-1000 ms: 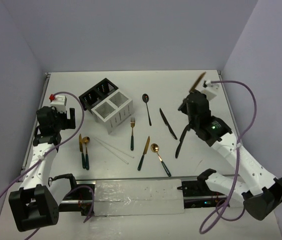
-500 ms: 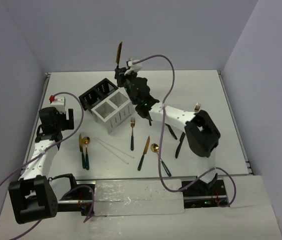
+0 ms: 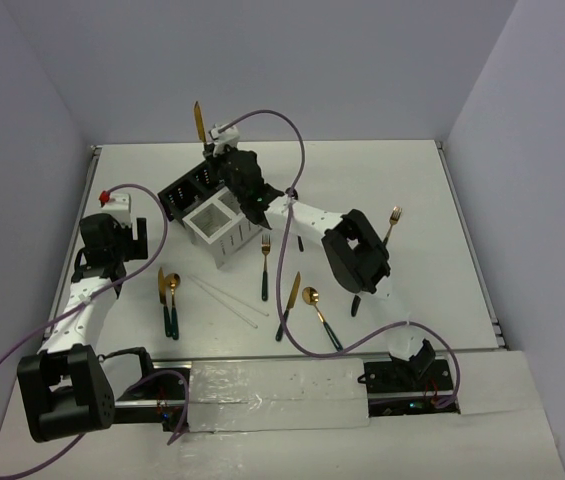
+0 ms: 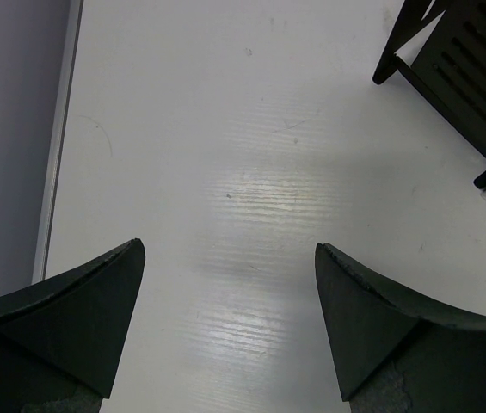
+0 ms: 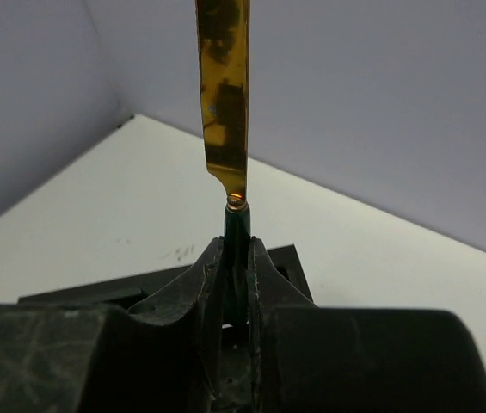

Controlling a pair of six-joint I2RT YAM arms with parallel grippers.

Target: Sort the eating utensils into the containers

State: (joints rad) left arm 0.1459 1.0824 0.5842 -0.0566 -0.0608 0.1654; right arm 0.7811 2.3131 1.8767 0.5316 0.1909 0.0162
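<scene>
My right gripper is shut on the dark green handle of a gold-bladed knife, held upright above the black container. In the right wrist view the blade stands straight up from the gripper, with the black container's rim behind. The white container stands beside the black one. My left gripper is open over bare table at the left. Nothing lies between its fingers, and a corner of the black container shows at upper right.
On the table lie a gold fork, a gold knife, a gold spoon, a knife and spoon pair, white chopsticks and another gold fork. The right arm hides black utensils near the middle.
The right arm has swung from the table's right side across to the black container, carrying the gold knife upright. The left arm has barely moved.
</scene>
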